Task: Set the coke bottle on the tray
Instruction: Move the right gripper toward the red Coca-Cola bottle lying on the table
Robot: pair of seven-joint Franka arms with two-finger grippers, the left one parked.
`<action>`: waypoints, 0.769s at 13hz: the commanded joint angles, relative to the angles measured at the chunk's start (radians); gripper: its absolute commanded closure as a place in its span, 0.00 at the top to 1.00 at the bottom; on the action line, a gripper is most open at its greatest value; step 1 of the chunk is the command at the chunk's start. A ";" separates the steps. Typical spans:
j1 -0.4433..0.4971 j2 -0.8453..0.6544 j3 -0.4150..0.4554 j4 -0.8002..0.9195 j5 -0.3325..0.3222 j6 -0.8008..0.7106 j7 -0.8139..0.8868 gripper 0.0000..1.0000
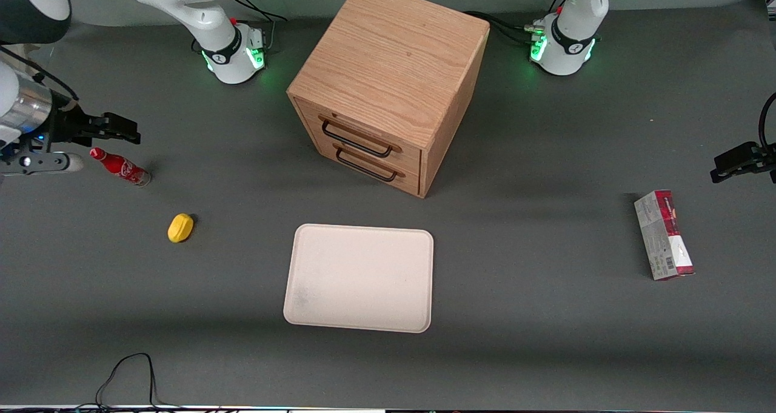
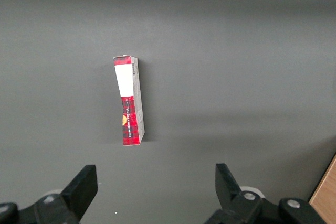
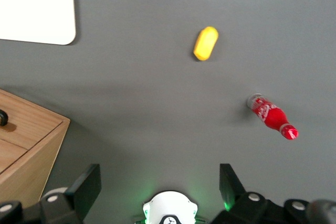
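One wooden cabinet [image 1: 388,85] is the largest item we record. It has two drawers, each with a dark handle, and it sits mid-table, well apart from the gripper [image 1: 103,146].

One tray [image 1: 359,278], cream and flat with rounded corners, lies in front of the cabinet's drawers and nearer to the front camera. It is well apart from the gripper and we see nothing lying on it.

One red-and-grey carton [image 1: 664,234] lies flat toward the parked arm's end of the table, the item farthest from the gripper.

One gripper, on the working arm, hangs above the table at the working arm's end. In the right wrist view its two dark fingers [image 3: 86,187] stand wide apart with nothing between them.

One coke bottle [image 1: 120,167], red with a white logo, lies on its side on the table. Its cap end is just beside the gripper and its clear base points away toward the tray. We cannot tell from the front view whether cap and gripper touch.

One small yellow object [image 1: 180,227] lies near the bottle, nearer to the front camera, on the table between the bottle and the tray.

We note nothing between gripper and bottle.
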 commanded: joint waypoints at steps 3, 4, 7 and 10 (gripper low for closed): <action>-0.006 -0.016 -0.217 0.018 -0.068 -0.031 -0.303 1.00; -0.007 -0.016 -0.277 0.019 -0.085 -0.030 -0.373 1.00; -0.004 -0.028 -0.389 0.021 -0.123 -0.024 -0.537 1.00; -0.002 -0.068 -0.391 0.003 -0.156 -0.030 -0.537 1.00</action>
